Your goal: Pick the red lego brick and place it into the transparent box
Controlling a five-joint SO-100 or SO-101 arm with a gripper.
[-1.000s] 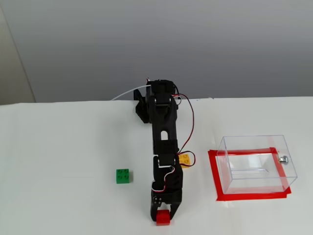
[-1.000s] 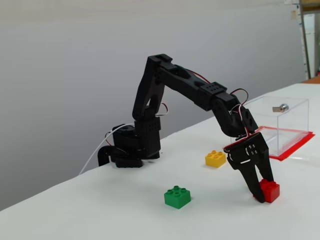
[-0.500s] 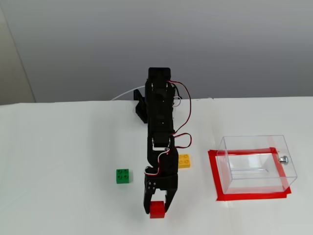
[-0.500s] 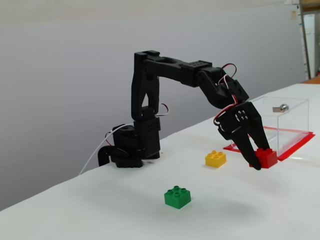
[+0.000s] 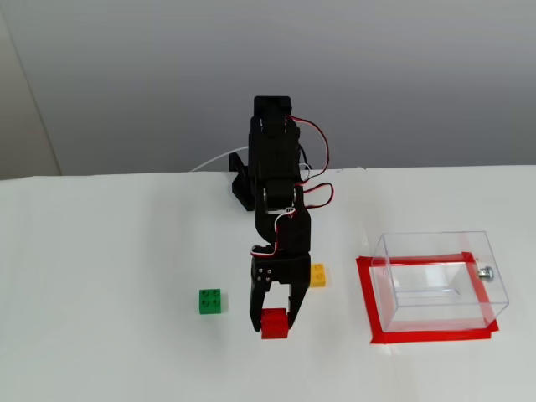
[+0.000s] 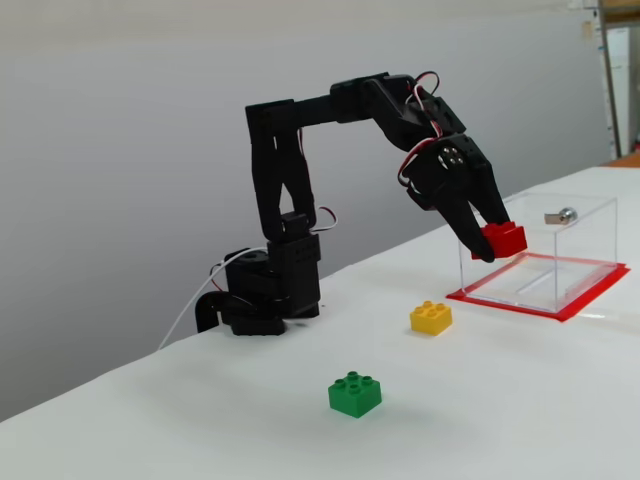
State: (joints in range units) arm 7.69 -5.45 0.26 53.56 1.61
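White table (image 5: 100,251) carries everything, and I use the transparent box (image 5: 440,280) as my landmark for all places. This clear plastic box stands on the table inside a rectangle of red tape (image 5: 368,301), at the right side in both fixed views, and it has a small silver knob (image 5: 485,272) on its right wall. Its inside looks bare in both views.

My black arm (image 5: 276,193) is the next biggest thing. Its base (image 6: 260,295) sits well to the left of the box in both views, and the arm reaches up and then bends down toward the box side.

My gripper (image 5: 272,322) hangs in the air, its fingers pointing down. It is closed narrow on the red lego brick (image 5: 274,323), which sits between the two fingertips. In the side fixed view the red lego brick (image 6: 500,239) is lifted clear above the table, just left of the box's near wall and about at the height of its upper half. It is not inside the box.

The yellow brick (image 6: 431,317) lies on the table near the left side of the box, below my gripper in the side view. The green brick (image 6: 355,393) lies on the table farther from the box, well apart from the yellow one.
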